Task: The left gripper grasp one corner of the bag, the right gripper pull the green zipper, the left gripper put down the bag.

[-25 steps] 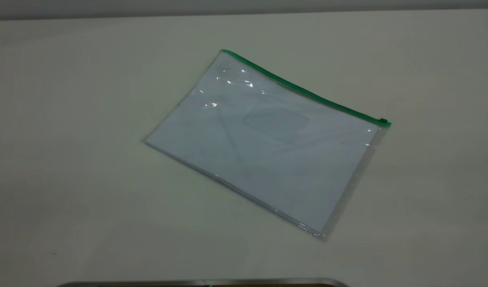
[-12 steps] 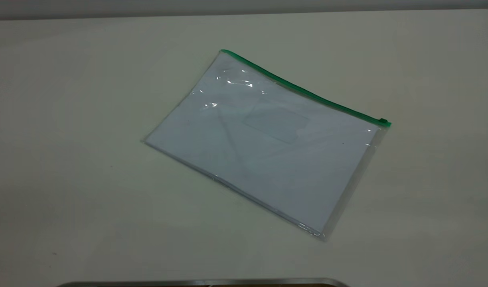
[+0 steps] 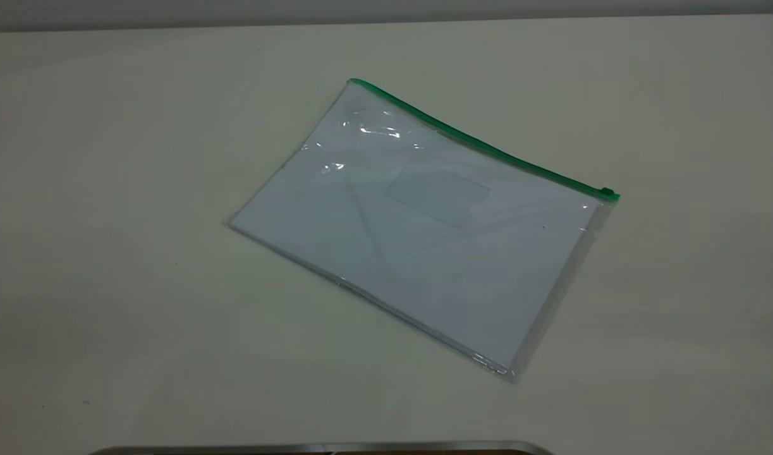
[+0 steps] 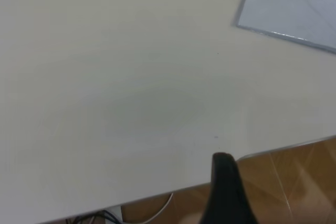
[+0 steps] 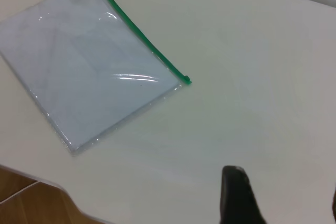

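The bag (image 3: 418, 227), a clear pouch with white sheets inside, lies flat and skewed in the middle of the white table (image 3: 139, 189). The green zipper (image 3: 481, 145) runs along its far long edge, with the slider (image 3: 607, 191) at the right end. Neither gripper shows in the exterior view. In the left wrist view my left gripper (image 4: 281, 182) hovers over the table's edge, far from the bag's corner (image 4: 294, 3); only one finger (image 4: 224, 187) shows. My right gripper (image 5: 286, 190) stands open over bare table, well away from the bag (image 5: 89, 61) and the slider (image 5: 186, 81).
The near table edge has a cutout. Wooden floor (image 4: 294, 177) and cables (image 4: 100, 217) show beyond the table's edge in the left wrist view. A wall borders the table's far side.
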### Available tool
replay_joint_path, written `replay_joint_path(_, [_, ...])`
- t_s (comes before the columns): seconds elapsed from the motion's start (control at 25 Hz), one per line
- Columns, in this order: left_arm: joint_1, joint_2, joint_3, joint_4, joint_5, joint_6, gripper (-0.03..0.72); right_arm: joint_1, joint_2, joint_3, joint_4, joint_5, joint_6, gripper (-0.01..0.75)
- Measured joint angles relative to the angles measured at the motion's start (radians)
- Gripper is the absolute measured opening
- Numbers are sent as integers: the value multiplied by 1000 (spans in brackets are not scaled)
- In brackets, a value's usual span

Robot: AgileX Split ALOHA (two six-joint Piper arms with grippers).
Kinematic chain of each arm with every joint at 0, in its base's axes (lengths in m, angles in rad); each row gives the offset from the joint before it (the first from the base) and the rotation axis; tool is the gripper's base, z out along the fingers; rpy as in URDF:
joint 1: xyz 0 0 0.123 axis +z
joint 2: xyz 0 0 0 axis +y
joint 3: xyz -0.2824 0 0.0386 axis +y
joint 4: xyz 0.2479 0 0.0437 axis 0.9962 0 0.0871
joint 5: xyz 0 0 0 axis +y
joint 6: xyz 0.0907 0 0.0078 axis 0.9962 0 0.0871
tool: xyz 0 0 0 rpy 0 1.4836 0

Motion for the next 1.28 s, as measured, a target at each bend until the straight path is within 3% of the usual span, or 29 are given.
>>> replay_joint_path(0.44, [0,0,0,0,-1,0,587,0,0,0,0,0,0,464])
replay_joint_path(0.52, [24,0,0,0,-1,0,587,0,0,0,0,0,0,464])
replay_joint_path(0.8, [232,-26,0,9,-2,0,588,0,0,0,0,0,0,464])
replay_joint_path(1.28, [257,-52,0,7,-2,-7,588,0,0,0,0,0,2,464])
